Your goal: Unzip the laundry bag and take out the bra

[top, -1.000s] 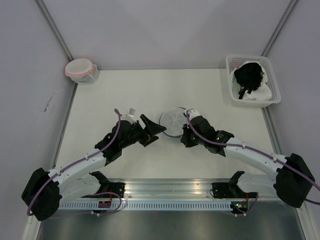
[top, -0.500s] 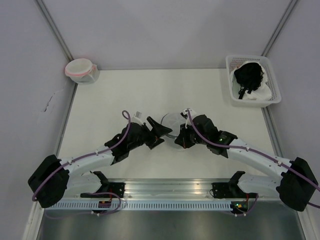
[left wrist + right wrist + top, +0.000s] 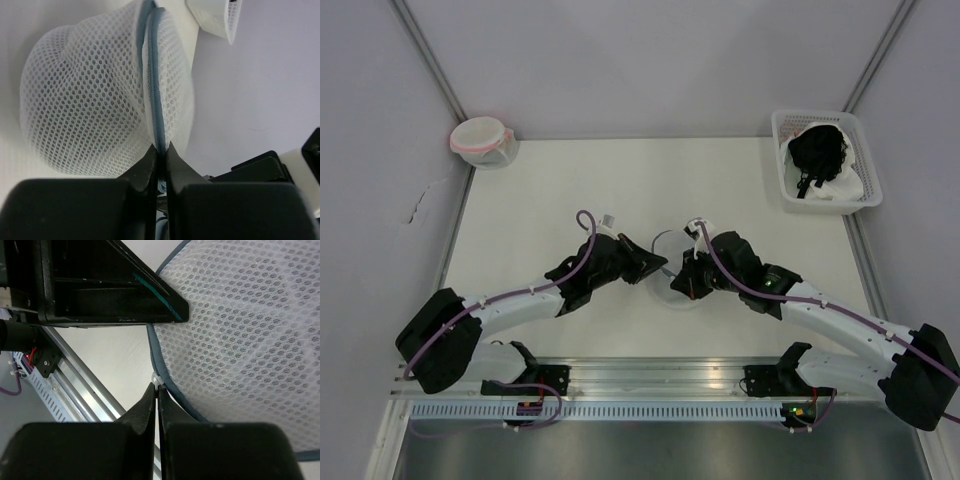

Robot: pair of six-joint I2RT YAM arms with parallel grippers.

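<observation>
The bag (image 3: 90, 100) is lying mid-table between the arms. The left gripper (image 3: 160, 150) is pinching its grey-blue rim (image 3: 155, 100). The right gripper (image 3: 156, 387) is nipping what seems the white zip pull (image 3: 157, 380). The mesh is looking light and floppy, so the rim is probably giving the firmest hold.

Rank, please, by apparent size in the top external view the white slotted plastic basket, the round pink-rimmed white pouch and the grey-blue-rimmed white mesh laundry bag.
1. White slotted plastic basket: largest.
2. Pink-rimmed white pouch and mesh laundry bag: alike; bag partly hidden, unranked.
</observation>
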